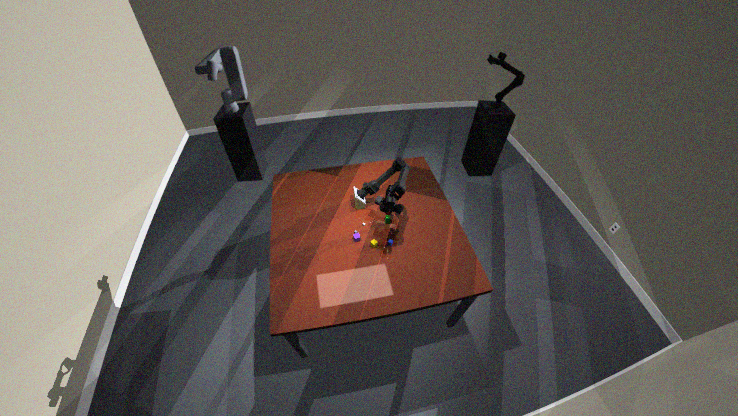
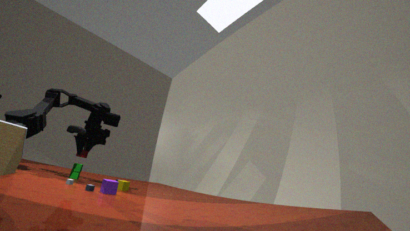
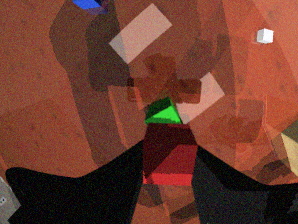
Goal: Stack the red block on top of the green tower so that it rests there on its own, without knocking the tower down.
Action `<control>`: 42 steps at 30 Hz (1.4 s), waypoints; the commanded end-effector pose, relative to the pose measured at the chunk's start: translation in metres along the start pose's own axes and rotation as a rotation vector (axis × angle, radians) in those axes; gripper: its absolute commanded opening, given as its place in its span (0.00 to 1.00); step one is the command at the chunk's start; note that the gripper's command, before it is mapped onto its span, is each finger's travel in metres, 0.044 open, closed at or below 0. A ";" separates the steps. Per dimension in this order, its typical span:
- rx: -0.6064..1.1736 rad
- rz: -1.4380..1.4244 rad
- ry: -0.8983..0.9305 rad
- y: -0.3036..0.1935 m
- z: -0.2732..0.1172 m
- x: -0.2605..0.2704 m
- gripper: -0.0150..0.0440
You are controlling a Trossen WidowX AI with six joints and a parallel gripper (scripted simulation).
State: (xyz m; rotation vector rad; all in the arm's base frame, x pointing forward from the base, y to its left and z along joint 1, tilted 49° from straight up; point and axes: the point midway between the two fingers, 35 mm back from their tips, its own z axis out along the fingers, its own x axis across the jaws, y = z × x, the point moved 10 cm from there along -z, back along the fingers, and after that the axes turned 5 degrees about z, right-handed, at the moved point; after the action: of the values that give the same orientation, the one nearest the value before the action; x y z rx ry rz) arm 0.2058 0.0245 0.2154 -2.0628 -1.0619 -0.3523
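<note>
From the exterior side: 1 purple block (image 1: 356,236) (image 2: 109,186), 1 small dark cube (image 2: 90,187), 1 small white cube (image 1: 363,223) (image 2: 70,181) (image 3: 265,36), 1 yellow block (image 1: 374,242) (image 2: 124,185). Behind: 1 green tower (image 1: 388,219) (image 2: 75,171) (image 3: 164,112), 2 blocks high, standing. 1 gripper (image 1: 388,210) (image 2: 82,152) (image 3: 166,145), partly open, fingers clamped on 1 red block (image 2: 82,155) (image 3: 169,162), held above the tower, visible gap between.

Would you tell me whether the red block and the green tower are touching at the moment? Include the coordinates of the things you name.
Apart: the exterior view shows a gap between the red block's (image 2: 81,154) (image 3: 170,157) underside and the green tower's (image 1: 387,219) (image 2: 75,171) (image 3: 164,114) top.
</note>
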 end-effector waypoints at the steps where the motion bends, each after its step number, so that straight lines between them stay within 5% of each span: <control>1: 0.001 0.002 0.003 0.000 0.007 0.000 0.25; 32: 0.002 0.001 0.005 -0.001 0.027 0.000 0.25; 42: 0.001 -0.001 0.002 -0.001 0.028 0.000 0.70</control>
State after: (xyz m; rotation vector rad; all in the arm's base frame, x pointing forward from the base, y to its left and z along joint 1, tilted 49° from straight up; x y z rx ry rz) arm 0.2024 0.0458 0.1971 -2.0605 -1.0612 -0.3555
